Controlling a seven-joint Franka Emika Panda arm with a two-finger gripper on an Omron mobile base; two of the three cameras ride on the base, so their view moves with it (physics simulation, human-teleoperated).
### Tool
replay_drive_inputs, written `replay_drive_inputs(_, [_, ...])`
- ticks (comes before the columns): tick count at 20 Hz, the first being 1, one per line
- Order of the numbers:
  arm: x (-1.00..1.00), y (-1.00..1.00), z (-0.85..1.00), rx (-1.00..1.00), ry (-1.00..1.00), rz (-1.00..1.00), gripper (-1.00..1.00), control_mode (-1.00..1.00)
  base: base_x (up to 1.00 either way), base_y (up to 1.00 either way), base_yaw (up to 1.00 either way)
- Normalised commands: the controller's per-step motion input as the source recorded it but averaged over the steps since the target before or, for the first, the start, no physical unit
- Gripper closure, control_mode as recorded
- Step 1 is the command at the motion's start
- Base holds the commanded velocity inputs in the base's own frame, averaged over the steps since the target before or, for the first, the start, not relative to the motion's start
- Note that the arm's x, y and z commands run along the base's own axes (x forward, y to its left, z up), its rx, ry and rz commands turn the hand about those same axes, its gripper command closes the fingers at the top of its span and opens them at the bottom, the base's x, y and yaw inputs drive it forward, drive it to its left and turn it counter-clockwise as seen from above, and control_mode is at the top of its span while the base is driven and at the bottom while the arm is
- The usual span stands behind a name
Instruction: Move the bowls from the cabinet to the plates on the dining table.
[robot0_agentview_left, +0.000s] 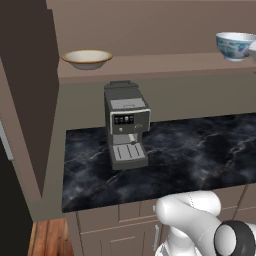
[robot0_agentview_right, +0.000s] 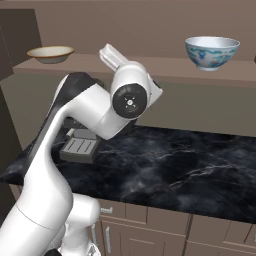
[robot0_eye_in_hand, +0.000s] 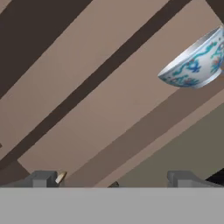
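Observation:
Two bowls stand on the brown shelf (robot0_agentview_left: 160, 65) of the cabinet. The wide cream bowl (robot0_agentview_left: 86, 58) with its tan outside sits at the shelf's left end (robot0_agentview_right: 50, 53). The deeper white bowl with blue floral pattern (robot0_agentview_left: 234, 45) sits at the right (robot0_agentview_right: 212, 52). In the hand view this blue bowl (robot0_eye_in_hand: 195, 61) is at the upper right, tilted by the camera's roll. My gripper (robot0_eye_in_hand: 111, 179) is open, its fingertips (robot0_eye_in_hand: 41, 178) wide apart with nothing between them, well short of the blue bowl. The plates and the dining table are out of view.
A grey coffee machine (robot0_agentview_left: 126, 125) stands on the black marble counter (robot0_agentview_left: 200, 150) under the shelf, below the cream bowl. My white arm (robot0_agentview_right: 100, 110) rises in front of it. Taupe drawer fronts (robot0_agentview_left: 115, 220) run below the counter edge.

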Motion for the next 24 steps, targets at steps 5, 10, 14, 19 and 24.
replay_drive_inputs(5, [0.00, 0.24, -0.03, 0.23, 0.10, 0.00, -1.00, -1.00, 0.00, 0.00, 0.00])
replay_drive_inputs(10, [0.00, 0.22, -0.05, 0.23, 0.06, 0.00, -1.00, -1.00, 0.00, 0.00, 0.00])
replay_drive_inputs(14, [0.05, 0.22, -0.11, 0.21, 0.00, 0.00, -1.00, -1.00, 0.00, 0.00, 0.00])
replay_drive_inputs(19, [0.21, 0.29, -0.09, 0.07, 0.00, 0.00, -1.00, -1.00, 0.00, 0.00, 0.00])
replay_drive_inputs(24, [0.31, 0.35, -0.03, 0.03, 0.03, 0.00, -1.00, -1.00, 0.00, 0.00, 0.00])
